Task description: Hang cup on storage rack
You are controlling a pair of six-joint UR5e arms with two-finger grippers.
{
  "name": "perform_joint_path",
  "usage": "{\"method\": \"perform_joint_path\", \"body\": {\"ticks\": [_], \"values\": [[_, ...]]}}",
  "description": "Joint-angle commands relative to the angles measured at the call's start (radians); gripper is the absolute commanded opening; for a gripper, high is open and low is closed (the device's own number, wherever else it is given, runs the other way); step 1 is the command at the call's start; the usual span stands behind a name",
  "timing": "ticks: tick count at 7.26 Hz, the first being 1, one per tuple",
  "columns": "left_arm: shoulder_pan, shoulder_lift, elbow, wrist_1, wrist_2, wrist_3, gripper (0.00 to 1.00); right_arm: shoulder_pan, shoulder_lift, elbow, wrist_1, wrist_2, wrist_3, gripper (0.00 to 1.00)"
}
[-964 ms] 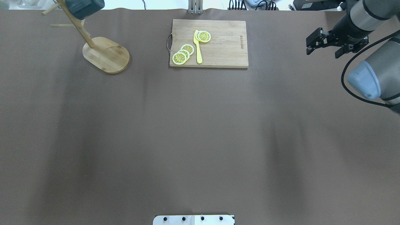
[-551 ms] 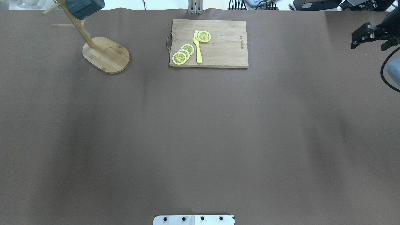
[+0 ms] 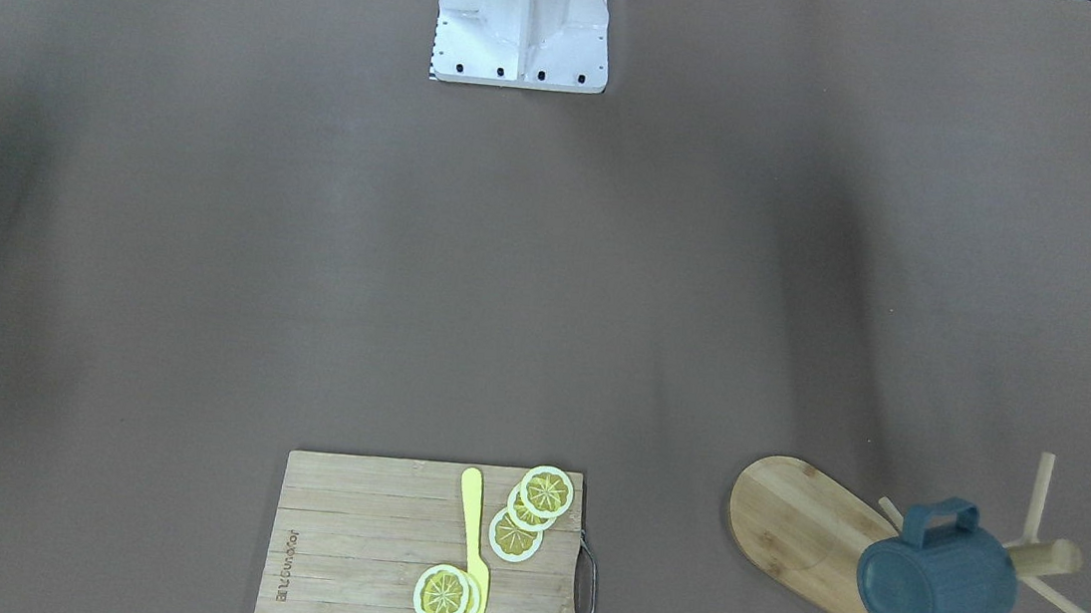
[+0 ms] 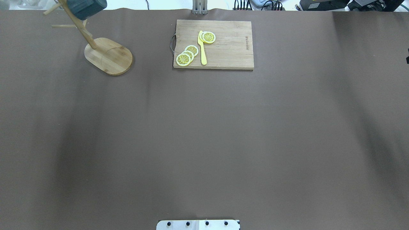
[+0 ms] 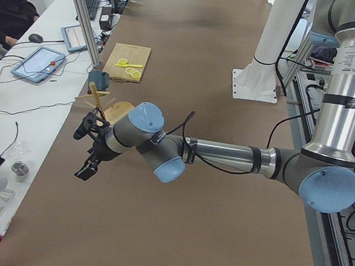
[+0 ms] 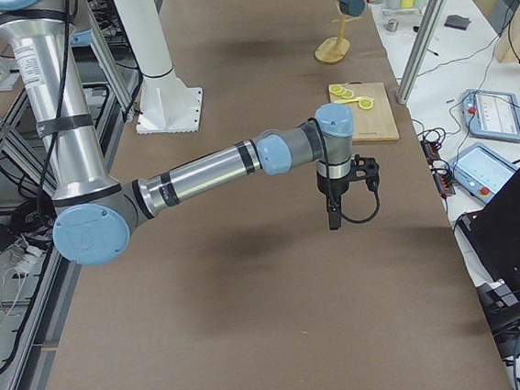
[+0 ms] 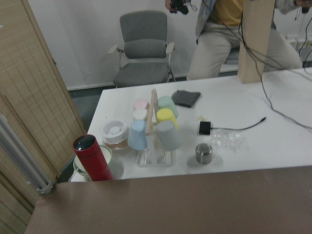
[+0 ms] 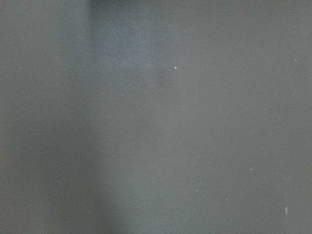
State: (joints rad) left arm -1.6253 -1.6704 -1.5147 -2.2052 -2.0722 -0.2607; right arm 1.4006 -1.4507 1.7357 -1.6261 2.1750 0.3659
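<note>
The slate-blue cup (image 3: 940,577) hangs mouth-first on a peg of the wooden storage rack (image 3: 795,526), free of both grippers. Seen from overhead, the cup (image 4: 84,7) and the storage rack (image 4: 108,56) stand at the far left corner. My left gripper (image 5: 85,151) shows only in the exterior left view, held over the table's left end near the rack (image 5: 104,102); I cannot tell whether it is open or shut. My right gripper (image 6: 334,214) points down over bare table in the exterior right view; whether it is open or shut, I cannot tell.
A rectangular cutting board (image 4: 223,51) with lemon slices and a yellow knife (image 4: 202,48) lies at the far middle. The robot's white base (image 3: 524,14) stands at the near edge. A side table with cups (image 7: 156,126) and a seated person lie beyond the table's left end.
My right arm and gripper have swung to the right, out of the overhead view. The cup stays hanging on the rack.
</note>
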Motion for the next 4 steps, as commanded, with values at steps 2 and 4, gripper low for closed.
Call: {"method": "perform_joint_path", "body": {"ticks": [2,4], "values": [[-0.018,-0.129,0.014,0.619,-0.034,0.308,0.98,0.052,-0.092,-0.016,0.0,0.02,-0.03,1.0],[-0.005,-0.138,0.037,0.705,-0.151,0.308,0.98,0.079,-0.111,-0.089,0.053,0.123,-0.039,1.0]]}}
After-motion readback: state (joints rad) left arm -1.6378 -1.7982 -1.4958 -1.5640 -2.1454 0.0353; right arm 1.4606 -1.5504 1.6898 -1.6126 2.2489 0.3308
